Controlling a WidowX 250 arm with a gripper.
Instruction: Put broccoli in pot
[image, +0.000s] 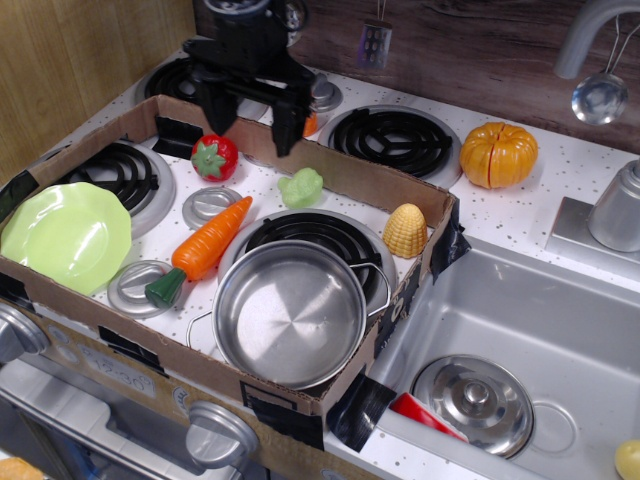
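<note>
The broccoli (301, 187) is a small pale green lumpy toy lying on the white stovetop inside the cardboard box, just behind the front burner. The pot (290, 312) is a wide shiny steel pot, empty, standing on the front burner at the box's near edge. My black gripper (251, 128) hangs open and empty above the box's back wall, behind and a little left of the broccoli, with its two fingers spread wide.
A red strawberry (214, 157), an orange carrot (205, 241), a lime-green plate (65, 236) and a yellow corn (405, 230) lie in the cardboard box (395, 190). An orange pumpkin (498, 154) sits behind the box. A steel lid (473, 402) lies in the sink.
</note>
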